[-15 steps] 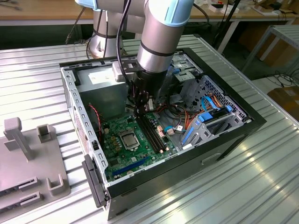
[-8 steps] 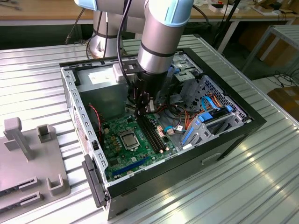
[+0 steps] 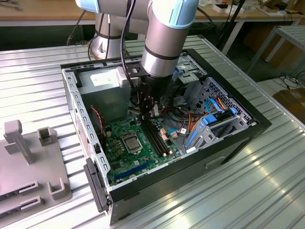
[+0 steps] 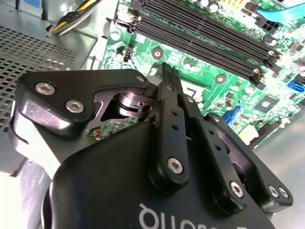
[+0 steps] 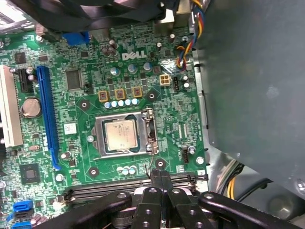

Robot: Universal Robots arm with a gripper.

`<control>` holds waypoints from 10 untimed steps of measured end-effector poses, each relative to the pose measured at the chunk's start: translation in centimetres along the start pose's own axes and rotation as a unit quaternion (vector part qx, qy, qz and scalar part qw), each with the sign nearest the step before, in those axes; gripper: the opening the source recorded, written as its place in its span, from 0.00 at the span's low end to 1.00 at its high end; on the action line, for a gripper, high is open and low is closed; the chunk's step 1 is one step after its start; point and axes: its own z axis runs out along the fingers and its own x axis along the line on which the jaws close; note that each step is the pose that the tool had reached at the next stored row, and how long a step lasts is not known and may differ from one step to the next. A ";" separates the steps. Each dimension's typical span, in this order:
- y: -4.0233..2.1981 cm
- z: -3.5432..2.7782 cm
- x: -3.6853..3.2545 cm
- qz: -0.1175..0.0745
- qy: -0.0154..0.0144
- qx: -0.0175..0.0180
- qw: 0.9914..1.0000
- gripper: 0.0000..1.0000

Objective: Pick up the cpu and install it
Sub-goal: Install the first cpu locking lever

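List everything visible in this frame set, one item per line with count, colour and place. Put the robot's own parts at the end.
computer case: one, black, open, on the metal table.
motherboard: one, green, on the case floor.
cpu: one, silver-grey top, seated in the socket at the board's middle.
memory slots: a row, black, beside the socket, below the gripper.
long expansion slot: one, blue, on the board.
coin battery: one, silver, beside the blue slot.
drive bracket: one, blue, toward the exterior view's right.
table: one, ribbed silver metal.
fixture: one, grey, at the exterior view's left.
gripper: one, black, fingers together, above the memory slots.
arm: one, silver with light blue caps.
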 end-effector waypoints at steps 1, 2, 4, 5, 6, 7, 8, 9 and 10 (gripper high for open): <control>-0.01 0.01 0.09 0.000 0.000 0.000 1.000 0.11; -0.02 0.01 0.16 0.000 0.001 0.000 1.000 0.11; -0.05 0.03 0.44 -0.001 0.002 0.000 1.000 0.11; -0.07 0.03 0.58 -0.001 0.003 0.000 1.000 0.11; -0.08 0.04 0.69 -0.001 0.003 0.001 1.000 0.11; -0.10 0.04 0.77 -0.001 0.003 0.001 1.000 0.11; -0.11 0.04 0.88 -0.001 0.004 0.001 1.000 0.11; -0.11 0.05 0.95 -0.001 0.004 0.001 1.000 0.11; -0.12 0.06 1.03 -0.002 0.004 0.001 1.000 0.11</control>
